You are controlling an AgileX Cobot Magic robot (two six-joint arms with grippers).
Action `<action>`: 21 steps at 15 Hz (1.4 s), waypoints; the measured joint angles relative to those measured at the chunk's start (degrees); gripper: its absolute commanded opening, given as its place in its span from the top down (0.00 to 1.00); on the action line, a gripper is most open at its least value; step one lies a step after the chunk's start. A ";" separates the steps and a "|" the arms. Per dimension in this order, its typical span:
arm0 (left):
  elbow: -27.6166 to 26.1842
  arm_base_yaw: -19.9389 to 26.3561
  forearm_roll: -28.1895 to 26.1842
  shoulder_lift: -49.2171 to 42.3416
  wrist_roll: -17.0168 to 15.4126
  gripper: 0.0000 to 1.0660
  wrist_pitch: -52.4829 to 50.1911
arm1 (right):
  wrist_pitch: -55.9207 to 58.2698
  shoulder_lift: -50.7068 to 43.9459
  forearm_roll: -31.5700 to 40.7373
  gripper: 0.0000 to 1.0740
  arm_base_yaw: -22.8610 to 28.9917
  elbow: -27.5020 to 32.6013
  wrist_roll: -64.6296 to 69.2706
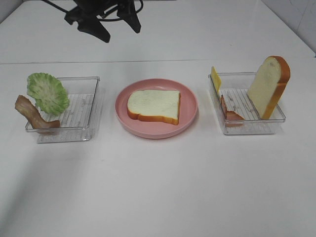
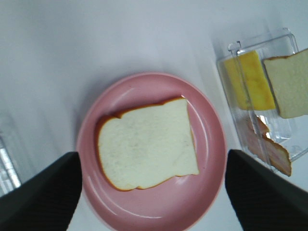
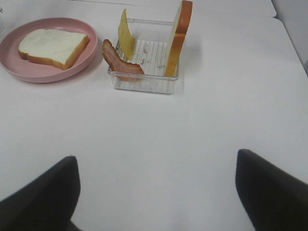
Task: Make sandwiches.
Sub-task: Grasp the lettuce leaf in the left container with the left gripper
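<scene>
One white bread slice [image 1: 154, 105] with orange-brown crust lies flat on the round pink plate [image 1: 190, 101]; it also shows in the left wrist view [image 2: 147, 149]. A second bread slice [image 1: 269, 85] leans upright in the right tray, with a yellow cheese slice [image 1: 215, 78] and a bacon strip [image 1: 229, 112]. Frilly green lettuce [image 1: 48, 93] and another bacon strip [image 1: 32, 115] rest on the left tray. My left gripper [image 2: 151, 153] is open and empty, high above the plate. My right gripper [image 3: 155, 156] is open and empty over bare table, short of the right tray.
The clear left tray [image 1: 84, 106] and clear right tray [image 1: 256, 126] flank the plate on a white table. The left arm's black gripper [image 1: 121, 30] hangs at the back of the exterior view. The table's far edge runs behind the trays.
</scene>
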 measured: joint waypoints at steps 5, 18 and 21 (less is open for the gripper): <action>0.00 0.00 15.99 -7.16 -3.21 0.28 0.11 | 0.00 0.00 0.00 0.23 0.00 0.00 0.00; 26.99 14.73 20.68 -15.07 -3.95 0.29 0.17 | 0.00 0.00 0.00 0.23 0.00 0.00 0.00; 27.04 14.78 20.63 -11.00 -3.38 0.29 0.23 | 0.00 0.00 0.00 0.23 0.00 0.00 0.00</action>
